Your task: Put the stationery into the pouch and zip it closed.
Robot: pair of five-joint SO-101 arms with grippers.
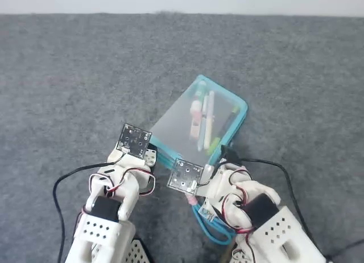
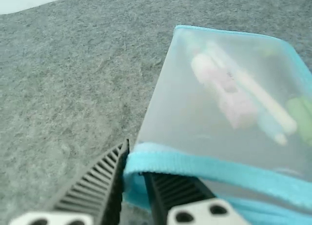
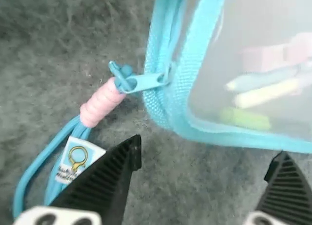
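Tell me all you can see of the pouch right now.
The pouch lies flat on the grey table, frosted see-through plastic edged in turquoise fabric. Pens in pink, white and green show inside. Its zipper pull, with a pink beaded cord and blue loop, sits at the corner by the open right hand. The left hand pinches the turquoise edge at the other near corner.

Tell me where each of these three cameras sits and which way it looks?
High view: fixed overhead, looking down on the grey mat, the pouch, the left arm and the right arm.
Left wrist view: rides on the left arm, looking along the left claw, which pinches the pouch's blue edge.
Right wrist view: rides on the right arm, looking past the open right claw at the zipper tab and pink bead.
Shared: all three show the pouch with the pens inside.
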